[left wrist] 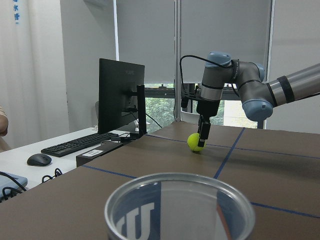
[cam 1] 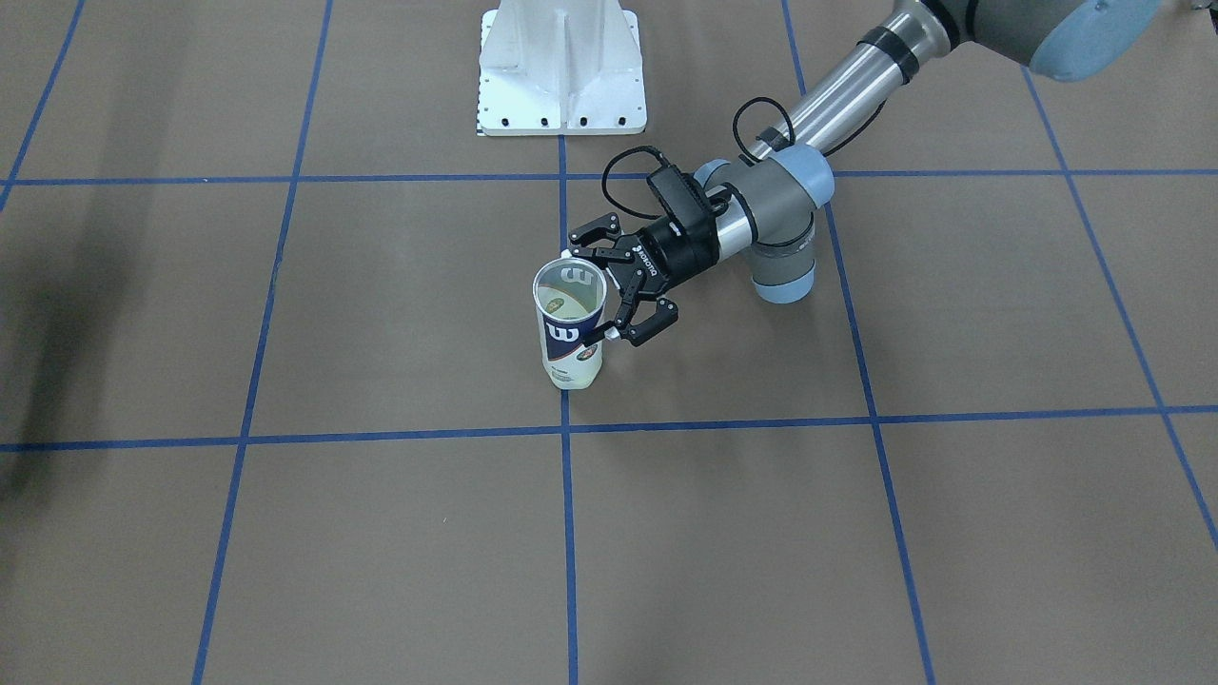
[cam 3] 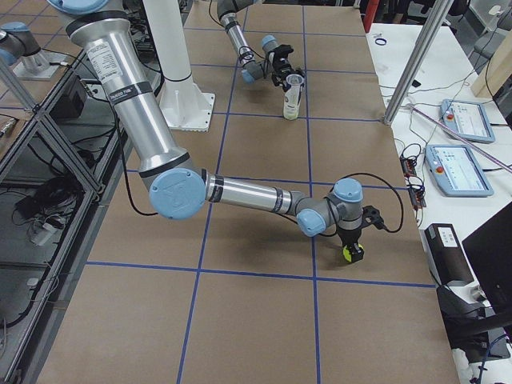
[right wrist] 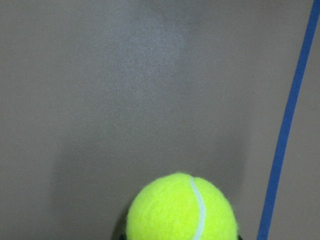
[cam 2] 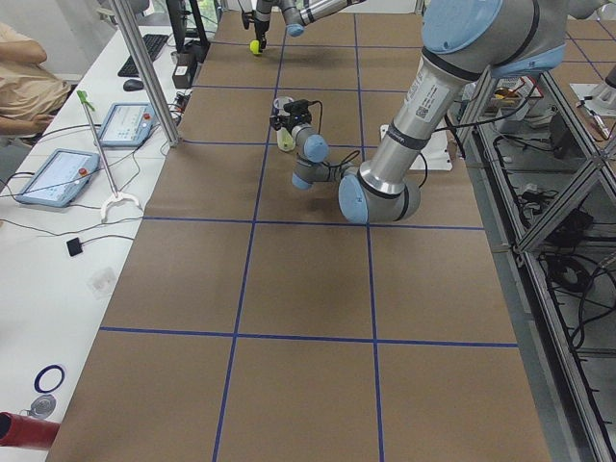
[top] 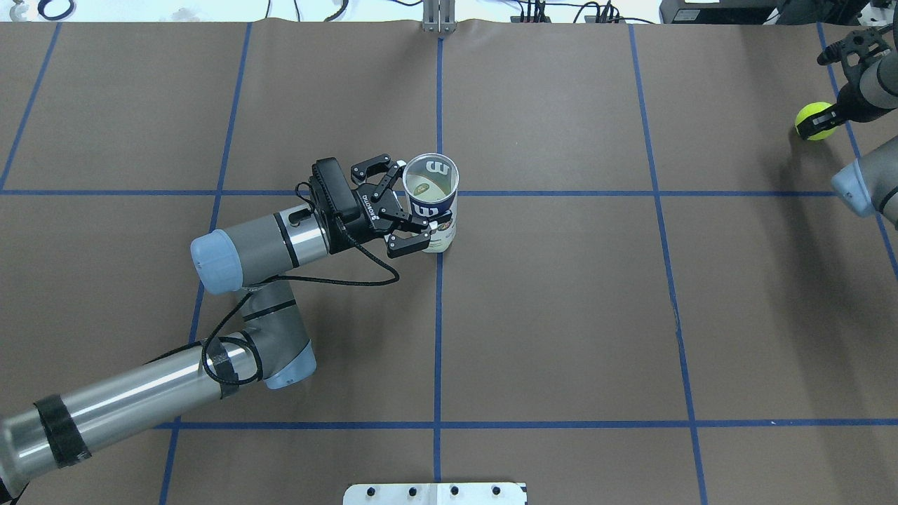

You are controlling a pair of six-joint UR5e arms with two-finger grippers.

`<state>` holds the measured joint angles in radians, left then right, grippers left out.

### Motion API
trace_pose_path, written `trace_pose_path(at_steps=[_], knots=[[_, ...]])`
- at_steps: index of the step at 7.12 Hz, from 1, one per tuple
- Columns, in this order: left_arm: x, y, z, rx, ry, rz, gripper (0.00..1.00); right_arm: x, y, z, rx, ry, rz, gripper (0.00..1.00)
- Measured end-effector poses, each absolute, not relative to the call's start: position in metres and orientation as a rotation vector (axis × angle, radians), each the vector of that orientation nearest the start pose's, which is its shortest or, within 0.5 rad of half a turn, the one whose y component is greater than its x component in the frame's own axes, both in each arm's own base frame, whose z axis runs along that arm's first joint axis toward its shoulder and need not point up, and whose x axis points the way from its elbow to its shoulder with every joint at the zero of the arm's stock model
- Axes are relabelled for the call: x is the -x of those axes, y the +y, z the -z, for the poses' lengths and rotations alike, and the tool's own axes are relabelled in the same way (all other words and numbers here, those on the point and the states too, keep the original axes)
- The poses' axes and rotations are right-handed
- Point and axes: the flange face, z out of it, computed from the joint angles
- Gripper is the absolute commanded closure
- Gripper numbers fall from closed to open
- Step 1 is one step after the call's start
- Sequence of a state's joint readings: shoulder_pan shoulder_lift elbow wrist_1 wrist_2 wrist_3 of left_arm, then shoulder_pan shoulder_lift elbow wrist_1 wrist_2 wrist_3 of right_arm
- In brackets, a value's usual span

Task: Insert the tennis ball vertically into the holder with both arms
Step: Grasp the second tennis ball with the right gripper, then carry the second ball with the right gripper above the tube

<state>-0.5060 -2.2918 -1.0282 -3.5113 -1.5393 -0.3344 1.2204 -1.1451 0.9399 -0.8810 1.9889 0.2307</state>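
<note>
Left tool [top: 418, 198] clasps the upright holder [top: 442, 210] mid-table [top: 561, 315]; right tool [top: 816, 123] pinches the tennis ball [top: 807, 116] near the right-hand edge.

The bottom edge of the right wrist view is cutting off the lower part of the tennis ball [right wrist: 181, 207], and the right gripper's [top: 817, 123] jaws are barely showing there. In the left wrist view the holder [left wrist: 175, 210] is showing only its rim, its body running off the bottom. Overhead, the right arm [top: 873, 175] is running off the right edge. The holder's wall is hiding where the left gripper's [top: 419, 198] jaws are meeting it. The front view's top edge is cropping the pedestal base [cam 1: 561, 67].
</note>
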Motion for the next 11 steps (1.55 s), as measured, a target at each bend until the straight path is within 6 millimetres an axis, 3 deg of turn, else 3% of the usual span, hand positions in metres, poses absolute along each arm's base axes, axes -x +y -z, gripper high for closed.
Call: trace_pose_path(at_steps=[1, 2, 4, 7, 9, 11], knots=[[-0.545, -0.458, -0.275, -1.654, 1.367, -0.397, 0.06, 0.153, -0.686, -0.643, -0.358, -0.559, 0.190, 1.00], [-0.545, -0.458, -0.274, -1.655, 1.367, -0.397, 0.05, 0.164, -0.690, -0.594, -0.381, -0.654, 0.118, 1.00], [-0.546, -0.458, -0.274, -1.655, 1.368, -0.397, 0.05, 0.204, -0.676, -0.488, -0.370, -0.837, -0.015, 1.00], [-0.546, -0.457, -0.273, -1.655, 1.371, -0.397, 0.05, 0.267, -0.604, -0.299, -0.234, -0.955, -0.159, 1.00], [-0.547, -0.457, -0.273, -1.653, 1.371, -0.397, 0.05, 0.337, -0.555, -0.174, -0.153, -0.980, -0.282, 1.00], [-0.547, -0.457, -0.273, -1.652, 1.371, -0.397, 0.05, 0.408, -0.507, -0.080, -0.121, -0.956, -0.356, 1.00]])
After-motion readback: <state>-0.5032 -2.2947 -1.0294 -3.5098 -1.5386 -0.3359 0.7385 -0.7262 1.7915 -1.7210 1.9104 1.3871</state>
